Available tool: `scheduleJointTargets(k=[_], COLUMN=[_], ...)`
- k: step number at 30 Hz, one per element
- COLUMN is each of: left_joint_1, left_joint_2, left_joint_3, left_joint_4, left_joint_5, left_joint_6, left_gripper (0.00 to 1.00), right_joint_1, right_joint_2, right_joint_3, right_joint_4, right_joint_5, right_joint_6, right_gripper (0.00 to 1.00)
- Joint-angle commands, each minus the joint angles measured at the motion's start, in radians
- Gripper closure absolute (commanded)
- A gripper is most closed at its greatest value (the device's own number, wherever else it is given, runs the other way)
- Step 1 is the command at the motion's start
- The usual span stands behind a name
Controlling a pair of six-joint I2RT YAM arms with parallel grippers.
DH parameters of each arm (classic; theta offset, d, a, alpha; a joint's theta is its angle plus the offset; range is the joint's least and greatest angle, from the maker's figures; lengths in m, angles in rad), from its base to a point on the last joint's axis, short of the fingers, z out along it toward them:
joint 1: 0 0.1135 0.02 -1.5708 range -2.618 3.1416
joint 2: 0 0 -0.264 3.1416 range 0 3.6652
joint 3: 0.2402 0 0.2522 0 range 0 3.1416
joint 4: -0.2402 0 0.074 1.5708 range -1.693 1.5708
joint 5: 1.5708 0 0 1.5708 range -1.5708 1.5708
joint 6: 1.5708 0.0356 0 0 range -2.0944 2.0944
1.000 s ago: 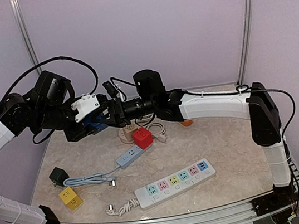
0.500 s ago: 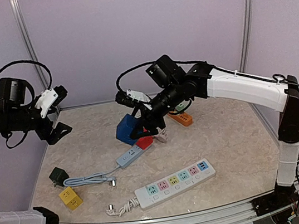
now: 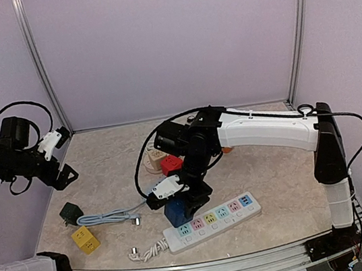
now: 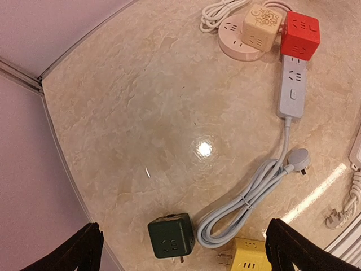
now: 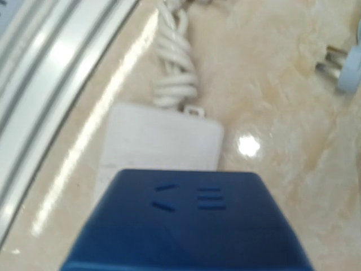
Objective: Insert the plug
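Roughly mid-table, the right gripper (image 3: 179,202) clamps a blue cube adapter (image 3: 177,212), its jaws about half spread around the cube's sides. The cube hangs over the cable end of a long white power strip (image 3: 214,220); whether the two touch cannot be told. In the right wrist view the cube's face shows moulded socket slots, and any print on it is too blurred to read. The strip carries six coloured socket panels in a row: green, pink, yellow, green, pink, blue. Five cube adapters are in sight: the blue one, a red one (image 3: 170,165), a beige one (image 4: 260,25) sitting on a round pink socket base (image 4: 234,40), a dark green one (image 4: 171,235) and a yellow one (image 3: 85,240). One short grey strip (image 4: 292,86) trails a looped cable to a loose plug (image 4: 298,160). The left gripper (image 3: 68,154) hovers at the table's (image 3: 276,176) left edge, jaws spread wide and holding nothing.
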Motion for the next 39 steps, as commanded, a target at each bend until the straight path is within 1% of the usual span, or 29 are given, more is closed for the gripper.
scheduleJointTargets(k=[1, 4, 9, 18, 24, 29, 39], left_joint_1=[0.009, 0.009, 0.009, 0.009, 0.009, 0.009, 0.009], left_joint_2=[-0.008, -0.003, -0.001, 0.002, 0.0, 0.001, -0.001], left_joint_3=[-0.007, -0.008, -0.006, -0.005, -0.006, -0.006, -0.005], left_joint_4=[0.008, 0.01, 0.005, 0.005, 0.007, 0.007, 0.004], left_joint_5=[-0.002, -0.006, -0.001, 0.002, 0.007, 0.003, 0.012], left_joint_6=[-0.013, -0.011, -0.013, -0.011, -0.009, -0.007, -0.005], left_gripper=[0.01, 0.01, 0.01, 0.01, 0.01, 0.01, 0.01], right_joint_1=[0.039, 0.069, 0.076, 0.097, 0.098, 0.11, 0.111], right_joint_2=[0.031, 0.06, 0.069, 0.089, 0.09, 0.111, 0.116], right_joint_3=[0.023, 0.034, 0.031, 0.012, -0.002, 0.022, -0.002], right_joint_4=[-0.03, -0.046, -0.045, -0.033, -0.029, -0.055, -0.046], right_joint_5=[0.097, 0.152, 0.181, 0.204, 0.193, 0.162, 0.19], right_joint_6=[-0.017, 0.009, 0.052, 0.081, 0.085, 0.085, 0.091], right_gripper=[1.0, 1.0, 1.0, 1.0, 1.0, 1.0, 1.0])
